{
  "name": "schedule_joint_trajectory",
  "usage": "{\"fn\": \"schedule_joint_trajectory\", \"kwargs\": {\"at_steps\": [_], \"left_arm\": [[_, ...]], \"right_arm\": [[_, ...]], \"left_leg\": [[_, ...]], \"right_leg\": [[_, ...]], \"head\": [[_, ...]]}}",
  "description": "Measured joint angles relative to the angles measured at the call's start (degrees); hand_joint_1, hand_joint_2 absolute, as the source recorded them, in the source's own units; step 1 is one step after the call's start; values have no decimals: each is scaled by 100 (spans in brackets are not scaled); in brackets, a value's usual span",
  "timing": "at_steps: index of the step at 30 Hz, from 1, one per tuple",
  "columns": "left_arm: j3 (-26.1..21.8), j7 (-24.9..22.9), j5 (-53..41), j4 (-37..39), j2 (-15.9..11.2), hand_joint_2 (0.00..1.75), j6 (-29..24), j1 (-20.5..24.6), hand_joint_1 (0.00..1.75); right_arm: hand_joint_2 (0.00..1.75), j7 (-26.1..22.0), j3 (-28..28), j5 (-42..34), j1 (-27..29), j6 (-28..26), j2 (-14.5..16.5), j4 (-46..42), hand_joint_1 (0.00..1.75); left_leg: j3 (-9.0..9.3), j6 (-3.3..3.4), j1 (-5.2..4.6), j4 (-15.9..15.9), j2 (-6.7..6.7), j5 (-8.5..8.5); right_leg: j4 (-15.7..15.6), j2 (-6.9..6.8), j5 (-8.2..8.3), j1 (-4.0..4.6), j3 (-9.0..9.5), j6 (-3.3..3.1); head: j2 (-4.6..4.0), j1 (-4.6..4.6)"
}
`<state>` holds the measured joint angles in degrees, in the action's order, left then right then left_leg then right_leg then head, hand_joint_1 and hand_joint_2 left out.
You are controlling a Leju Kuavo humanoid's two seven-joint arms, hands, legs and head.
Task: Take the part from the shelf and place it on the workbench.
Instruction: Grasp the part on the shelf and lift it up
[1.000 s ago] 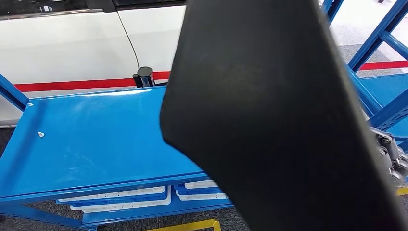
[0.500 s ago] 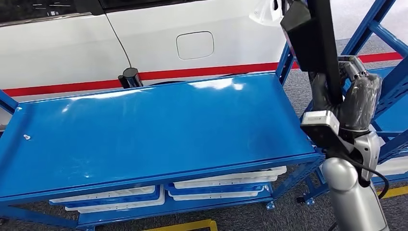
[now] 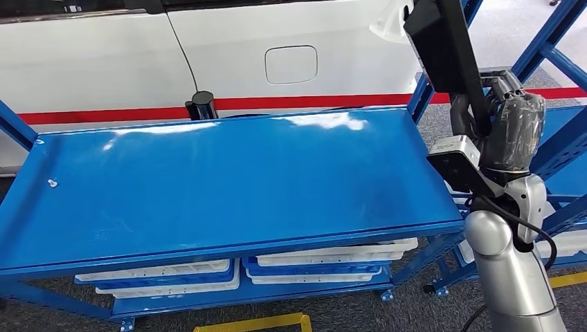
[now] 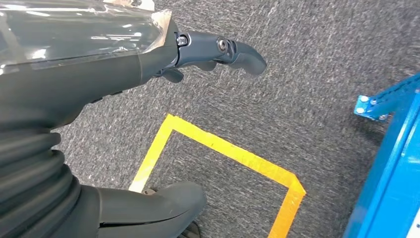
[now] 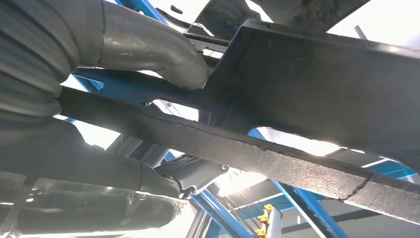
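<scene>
A long black part stands nearly upright in my right hand, which grips it at its lower end just past the right end of the blue workbench. In the right wrist view the black part runs across the hand, with the thumb pressed on one side and the fingers on the other. My left hand hangs over the grey carpet with its fingers apart and nothing in it.
A white car with a red barrier belt in front of it stands right behind the bench. White trays lie on the bench's lower shelf. Blue shelf posts rise at the right. Yellow tape marks the carpet.
The black part, which covered much of the head view a second ago, has swung upright to the right. The view has shifted slightly, showing the whole bench top.
</scene>
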<state>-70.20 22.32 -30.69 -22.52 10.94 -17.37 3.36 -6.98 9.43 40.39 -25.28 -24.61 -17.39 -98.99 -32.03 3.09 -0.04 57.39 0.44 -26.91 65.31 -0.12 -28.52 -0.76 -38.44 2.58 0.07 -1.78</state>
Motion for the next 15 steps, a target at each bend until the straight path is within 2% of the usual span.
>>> {"fn": "schedule_joint_trajectory", "kwargs": {"at_steps": [2,3,4,5,6,7,8,9,10,12,13,15], "left_arm": [[1,13,-5,13,2,175,1,-1,0],[1,20,-10,20,3,175,1,-1,0],[1,27,-14,26,5,175,0,0,0],[0,31,-17,33,9,175,-1,2,0],[1,34,-19,43,13,175,1,5,0],[1,36,-19,53,16,175,12,11,0],[2,40,-18,65,17,175,24,19,0],[2,46,-18,77,16,175,41,26,0],[2,53,-17,90,13,175,63,32,0],[2,67,-17,111,1,175,92,36,0],[2,80,-17,120,-7,175,104,37,0],[2,123,-16,135,-20,175,122,40,0]], "right_arm": [[175,18,-1,3,0,1,-8,40,175],[175,26,-3,4,3,3,-11,66,175],[175,32,-8,4,-3,10,-13,96,175],[175,34,-16,4,-24,18,-15,129,175],[175,35,-25,1,-58,25,-16,162,175],[175,32,-35,-6,-105,30,-15,200,175],[175,25,-43,-14,-153,30,-14,236,175],[175,16,-49,-21,-190,28,-11,268,175],[175,7,-55,-27,-216,27,-9,299,175],[175,-2,-67,-29,-239,24,-6,343,175],[175,-5,-75,-31,-255,21,-6,362,175],[175,-18,-90,-44,-297,14,-7,397,175]], "left_leg": [[-60,11,-1,5,1,37],[-83,8,-2,10,1,52],[-100,3,0,17,1,63],[-110,-4,1,26,0,69],[-116,-14,1,41,-1,71],[-131,-30,-12,61,-1,71],[-151,-54,-26,82,-2,77],[-172,-82,-40,96,-2,87],[-191,-113,-50,100,-2,105],[-216,-167,-40,116,-13,106],[-251,-199,-33,194,-26,26],[-445,-269,-5,670,-53,-341]], "right_leg": [[729,1,-317,0,-275,5],[908,1,-380,-4,-318,37],[864,0,-357,-9,-250,84],[582,-1,-252,-17,-64,140],[153,-3,-117,-26,191,187],[-245,-2,-15,-24,429,201],[-539,0,59,-18,589,178],[-687,4,87,-8,661,136],[-711,8,93,7,665,83],[-727,9,142,-21,636,-1],[-736,4,168,-46,624,-48],[-751,-5,219,-87,579,-136]], "head": [[0,8],[0,9],[0,11],[0,14],[0,16],[0,19],[0,18],[0,16],[0,14],[0,14],[0,10],[0,-1]]}}
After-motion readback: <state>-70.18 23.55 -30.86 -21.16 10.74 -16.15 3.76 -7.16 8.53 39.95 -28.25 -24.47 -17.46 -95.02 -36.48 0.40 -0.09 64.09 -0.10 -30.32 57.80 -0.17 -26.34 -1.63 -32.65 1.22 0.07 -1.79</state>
